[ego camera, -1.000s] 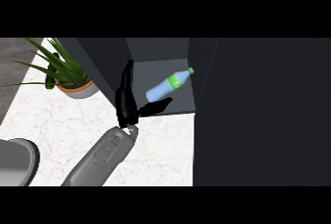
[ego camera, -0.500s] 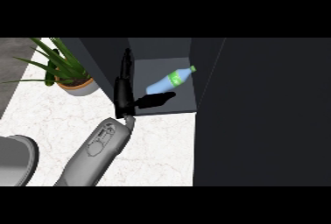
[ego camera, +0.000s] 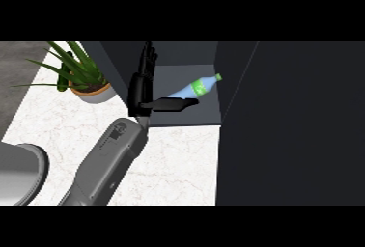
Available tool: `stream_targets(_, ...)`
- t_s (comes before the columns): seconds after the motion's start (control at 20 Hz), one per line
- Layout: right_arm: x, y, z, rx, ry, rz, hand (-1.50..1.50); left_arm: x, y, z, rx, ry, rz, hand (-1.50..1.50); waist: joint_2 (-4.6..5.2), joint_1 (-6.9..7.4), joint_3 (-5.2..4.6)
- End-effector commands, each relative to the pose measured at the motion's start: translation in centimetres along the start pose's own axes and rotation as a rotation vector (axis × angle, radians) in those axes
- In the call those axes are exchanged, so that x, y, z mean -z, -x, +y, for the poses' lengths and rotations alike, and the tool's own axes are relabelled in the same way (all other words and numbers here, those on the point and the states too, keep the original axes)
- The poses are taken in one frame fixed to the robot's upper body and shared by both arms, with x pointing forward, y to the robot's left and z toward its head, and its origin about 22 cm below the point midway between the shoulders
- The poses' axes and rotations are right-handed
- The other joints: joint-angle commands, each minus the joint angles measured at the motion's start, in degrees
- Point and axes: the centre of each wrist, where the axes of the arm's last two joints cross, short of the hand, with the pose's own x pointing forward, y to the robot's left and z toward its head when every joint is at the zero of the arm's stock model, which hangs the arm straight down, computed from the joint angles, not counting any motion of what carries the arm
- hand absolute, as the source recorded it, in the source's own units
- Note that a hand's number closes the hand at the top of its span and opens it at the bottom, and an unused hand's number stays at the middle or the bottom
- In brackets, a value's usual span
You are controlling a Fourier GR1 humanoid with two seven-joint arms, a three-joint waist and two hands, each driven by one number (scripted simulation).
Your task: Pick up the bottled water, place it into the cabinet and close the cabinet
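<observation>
Bottled water (ego camera: 194,88) in cabinet (ego camera: 185,118), just right of open robot hand (ego camera: 143,89).

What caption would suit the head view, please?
Left hand open beside the bottled water lying inside the cabinet, potted plant nearby.

White marble counter (ego camera: 178,154) bears a potted plant (ego camera: 82,77) and dark cabinet (ego camera: 285,120).

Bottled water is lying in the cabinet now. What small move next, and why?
Probably draw the left hand back out of the cabinet. The bottled water lies tilted inside, and the fingers are straight, not curled round it. The dark door stands open at the right and cannot be shut until the arm is clear.
</observation>
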Motion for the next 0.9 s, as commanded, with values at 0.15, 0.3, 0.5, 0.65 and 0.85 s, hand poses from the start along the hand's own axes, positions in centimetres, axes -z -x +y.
stream_targets(0.15,-0.3,0.9,-0.2,-0.023,0.034,0.009,-1.50,0.0,-0.4,3.3,-0.023,0.016,-0.050,-1.50,-0.13,1.77,-0.09)
stream_targets(0.3,-1.0,-0.4,-0.2,0.002,0.016,0.009,-1.50,-0.8,-1.0,4.9,-0.049,0.035,-0.032,-1.50,-0.23,1.99,-0.09)
stream_targets(0.5,-2.0,-0.7,0.7,0.004,0.013,0.014,-1.50,-3.3,-2.3,3.6,-0.119,0.073,-0.027,-1.50,-0.36,2.05,-0.08)
stream_targets(0.65,-1.2,0.1,0.4,0.009,0.023,0.022,-1.50,-5.3,-3.9,3.5,-0.169,0.079,-0.019,-1.50,-0.33,2.33,-0.08)
stream_targets(0.85,0.6,0.2,0.7,-0.009,0.024,0.020,-1.50,-7.3,-6.1,2.3,-0.218,0.056,-0.030,-1.50,-0.18,2.25,-0.08)
